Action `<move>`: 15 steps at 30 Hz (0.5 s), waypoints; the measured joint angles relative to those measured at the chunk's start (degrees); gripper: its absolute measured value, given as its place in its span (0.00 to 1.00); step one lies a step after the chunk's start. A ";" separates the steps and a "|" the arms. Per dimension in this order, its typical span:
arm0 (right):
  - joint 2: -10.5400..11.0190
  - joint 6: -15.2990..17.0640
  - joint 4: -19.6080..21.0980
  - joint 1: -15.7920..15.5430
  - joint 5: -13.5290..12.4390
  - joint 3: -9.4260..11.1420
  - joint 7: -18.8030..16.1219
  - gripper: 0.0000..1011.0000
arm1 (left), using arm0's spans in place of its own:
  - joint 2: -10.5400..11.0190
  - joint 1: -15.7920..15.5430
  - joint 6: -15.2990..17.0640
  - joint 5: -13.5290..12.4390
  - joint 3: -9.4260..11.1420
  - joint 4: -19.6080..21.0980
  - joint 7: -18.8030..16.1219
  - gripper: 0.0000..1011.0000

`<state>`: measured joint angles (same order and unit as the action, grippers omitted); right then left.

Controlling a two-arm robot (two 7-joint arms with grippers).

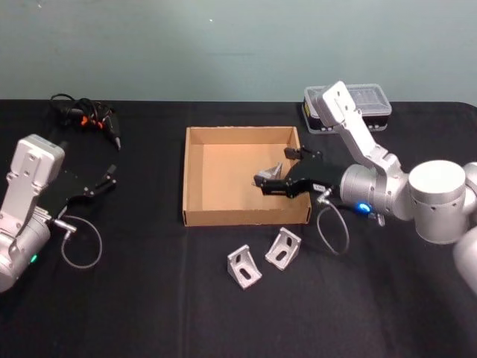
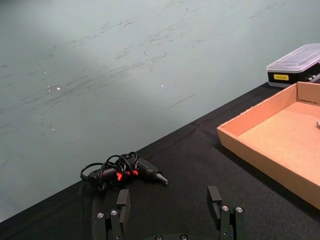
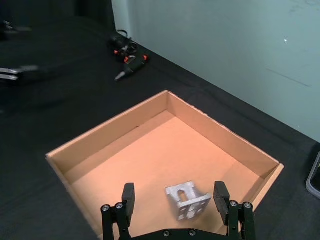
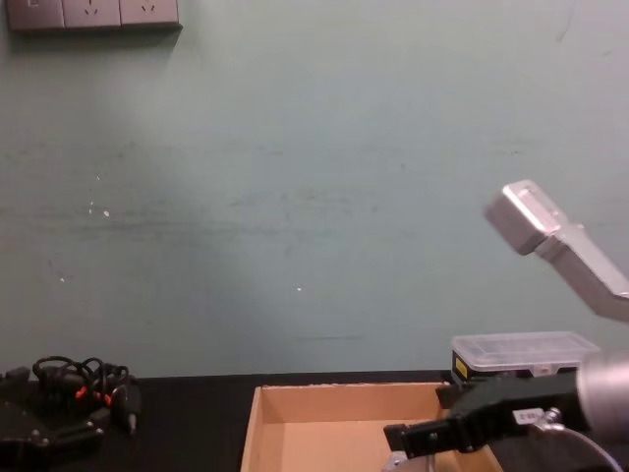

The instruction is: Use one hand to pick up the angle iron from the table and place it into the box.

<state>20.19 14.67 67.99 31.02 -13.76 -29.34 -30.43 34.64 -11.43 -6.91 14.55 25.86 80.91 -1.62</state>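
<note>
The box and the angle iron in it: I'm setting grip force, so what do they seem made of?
The box looks like plain cardboard: matte tan, raw-edged low walls. The angle iron inside it, between the right gripper's open fingers, looks like metal, perhaps aluminium: pale silver-grey, dull sheen, slotted face. The left gripper is parked at the table's left.

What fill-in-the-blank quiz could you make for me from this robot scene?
1. ____ silver L-shaped metal angle irons lie on the flat black tabletop, outside the shallow tan cardboard box.
2. A third angle iron is inside that box, between the open fingers of the robot's ____ gripper.
3. The left gripper, idle near a black corded tool, holds ____.
Missing words: two; right; nothing.
</note>
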 joint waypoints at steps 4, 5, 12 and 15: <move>2.20 2.44 5.95 -3.31 -1.07 0.78 0.27 0.99 | 0.00 0.00 0.00 0.00 0.00 0.00 0.00 1.00; 3.24 3.40 8.49 -4.81 -1.56 1.17 0.55 0.99 | 0.00 0.00 0.01 0.00 0.00 0.00 0.00 1.00; 8.34 8.28 20.00 -13.08 -5.03 3.93 2.20 0.99 | 0.00 0.00 0.00 0.00 0.00 0.00 0.00 1.00; 9.99 9.97 23.44 -16.01 -6.73 5.09 3.03 0.99 | 0.00 0.00 0.00 0.00 0.00 -0.01 0.00 1.00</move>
<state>30.18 24.64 91.43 15.01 -20.49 -24.26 -27.40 34.65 -11.43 -6.91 14.55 25.86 80.90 -1.62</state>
